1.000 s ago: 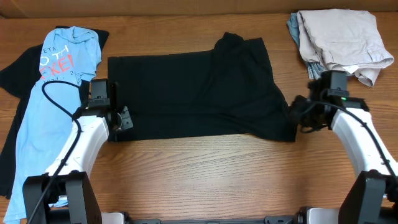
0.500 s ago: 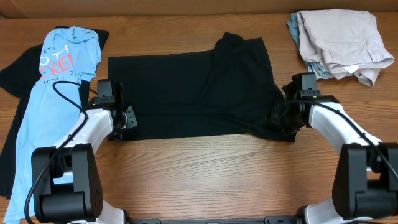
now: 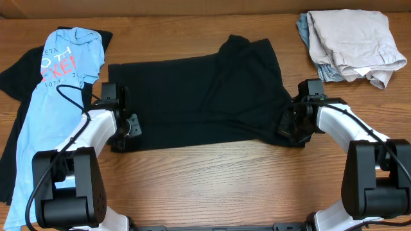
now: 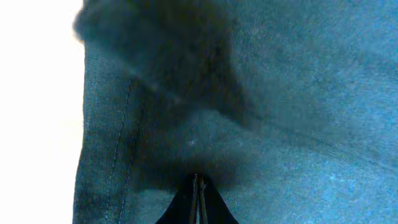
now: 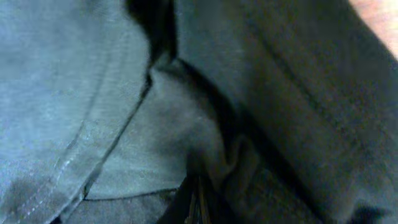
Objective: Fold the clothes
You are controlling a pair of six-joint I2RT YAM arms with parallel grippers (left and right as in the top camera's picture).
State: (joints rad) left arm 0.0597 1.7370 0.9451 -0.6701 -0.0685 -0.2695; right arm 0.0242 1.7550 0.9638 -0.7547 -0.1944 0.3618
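A black shirt (image 3: 199, 96) is spread flat across the middle of the desk (image 3: 212, 183), with one part folded over towards its right side. Its left hem is gripped by the left pincer (image 3: 126, 126). In the left wrist view its fingertips (image 4: 186, 210) are seen pressed fully together on a seamed edge of the dark cloth. The shirt's near right corner is gripped by the right pincer (image 3: 288, 126). In the right wrist view its fingertips (image 5: 186, 210) are closed, with a bunched fold of the cloth caught between them. Both pincers are held low, at the level of the cloth.

Along the left edge of the desk a light blue shirt (image 3: 54, 90) with red lettering is laid over another black garment (image 3: 11, 77). At the far right corner a crumpled heap of beige clothes (image 3: 350, 38) is seen, well apart from the black shirt.
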